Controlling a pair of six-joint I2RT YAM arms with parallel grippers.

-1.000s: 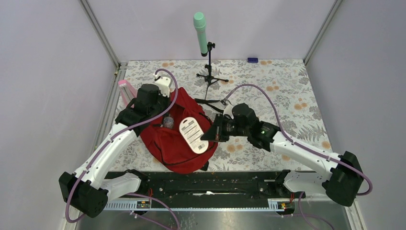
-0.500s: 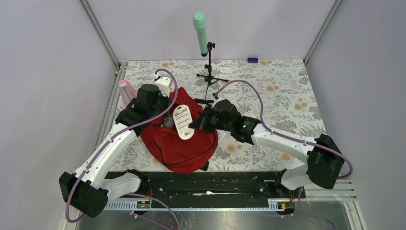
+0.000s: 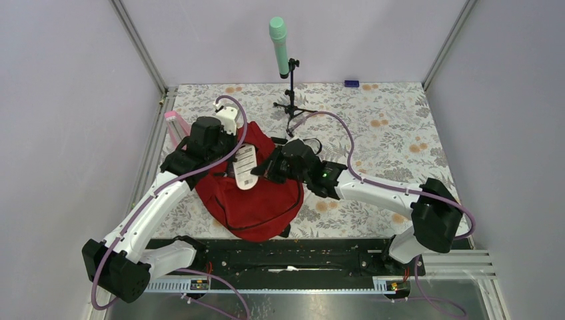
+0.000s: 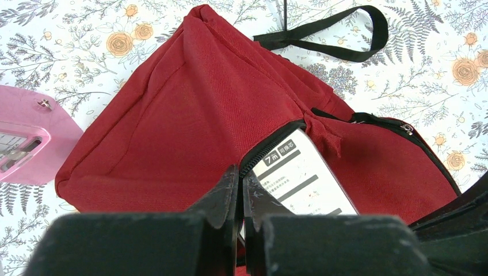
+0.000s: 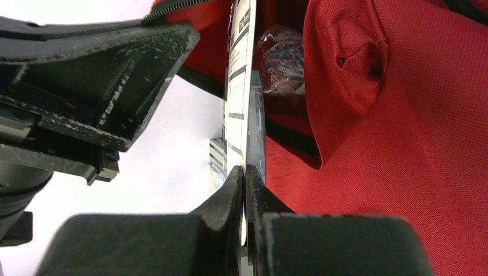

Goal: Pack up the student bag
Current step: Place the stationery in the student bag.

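The student bag (image 3: 256,200) is a large red backpack lying left of the table's centre. My left gripper (image 4: 241,175) is shut on the black zipper edge of its opening, at the bag's upper left (image 3: 223,160). My right gripper (image 3: 263,170) is shut on the lower edge of a flat white printed card package (image 3: 245,167). That package (image 4: 305,178) stands in the opening, its far end past the zipper line. In the right wrist view the package (image 5: 241,86) is seen edge-on, rising from my right gripper (image 5: 244,172) beside the red fabric (image 5: 403,144). A clear wrapped bundle (image 5: 279,57) lies inside the bag.
A pink case (image 3: 174,127) lies just left of the bag, close to my left wrist. A small tripod stand with a green-topped microphone (image 3: 280,40) stands behind the bag. The bag's black strap loop (image 4: 334,40) lies on the floral cloth. A small blue object (image 3: 351,83) sits at the far edge.
My right arm has swung left, carrying the white card package from above the bag's middle into the opening at its upper left. The left arm has stayed put.
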